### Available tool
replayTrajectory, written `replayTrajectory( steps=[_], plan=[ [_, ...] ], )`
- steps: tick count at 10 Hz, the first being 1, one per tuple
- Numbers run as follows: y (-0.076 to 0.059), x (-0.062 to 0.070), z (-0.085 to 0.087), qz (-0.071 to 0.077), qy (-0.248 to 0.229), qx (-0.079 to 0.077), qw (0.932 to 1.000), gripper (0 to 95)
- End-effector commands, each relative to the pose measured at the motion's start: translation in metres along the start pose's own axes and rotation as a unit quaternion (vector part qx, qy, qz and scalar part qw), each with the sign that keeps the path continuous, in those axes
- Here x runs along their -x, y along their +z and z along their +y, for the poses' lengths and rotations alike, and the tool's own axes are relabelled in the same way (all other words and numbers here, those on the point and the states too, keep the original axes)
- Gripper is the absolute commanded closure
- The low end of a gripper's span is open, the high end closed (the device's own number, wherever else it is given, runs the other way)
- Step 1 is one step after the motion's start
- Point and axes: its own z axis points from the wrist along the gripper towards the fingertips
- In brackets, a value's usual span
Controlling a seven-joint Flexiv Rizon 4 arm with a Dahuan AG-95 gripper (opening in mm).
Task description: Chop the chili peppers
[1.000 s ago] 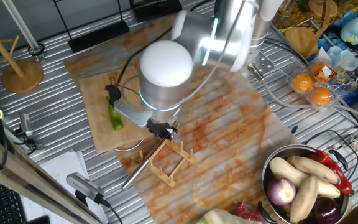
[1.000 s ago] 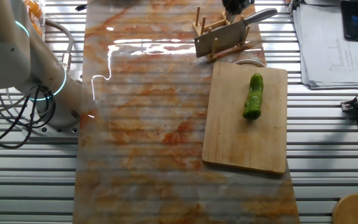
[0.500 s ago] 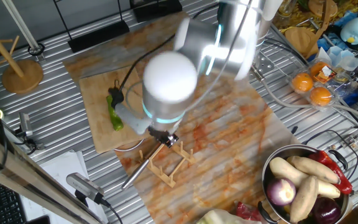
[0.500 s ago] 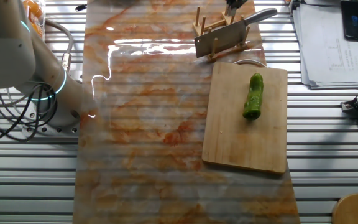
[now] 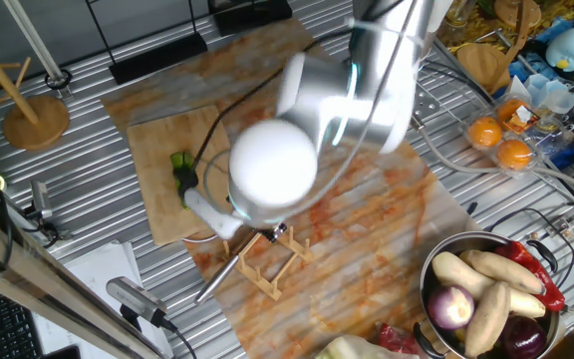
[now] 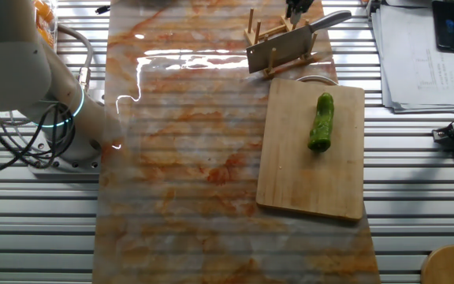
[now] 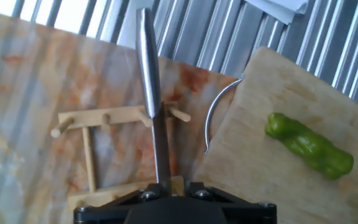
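Note:
One whole green chili pepper lies on the wooden cutting board; it also shows in the hand view and, partly behind the arm, in one fixed view. A steel knife stands in a wooden rack beside the board, and it shows in the other fixed view too. My gripper is right over the knife. Its jaws stand one on each side of the knife's back, with a gap on the right side. At the top edge of the other fixed view only a little of the gripper shows.
A metal bowl of potatoes, onion and red peppers stands at the front right. Oranges sit in a plastic box at the right. A wooden stand is at the left. Papers lie past the board. A curved metal handle sticks out from the board's edge.
The arm has swung down and towards the rack, now covering more of the pepper in one fixed view. The knife and pepper have not moved.

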Motion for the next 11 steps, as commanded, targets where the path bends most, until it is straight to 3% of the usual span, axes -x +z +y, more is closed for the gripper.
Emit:
replayTrajectory(
  steps=[1, 7, 11],
  plan=[
    [0.01, 0.014, 0.01, -0.04, -0.026, 0.016, 0.9987, 76.0],
    [0.029, 0.032, 0.015, -0.046, -0.012, 0.013, 0.9988, 76.0],
    [0.038, 0.035, 0.021, -0.035, -0.015, -0.003, 0.9993, 76.0]
  ],
)
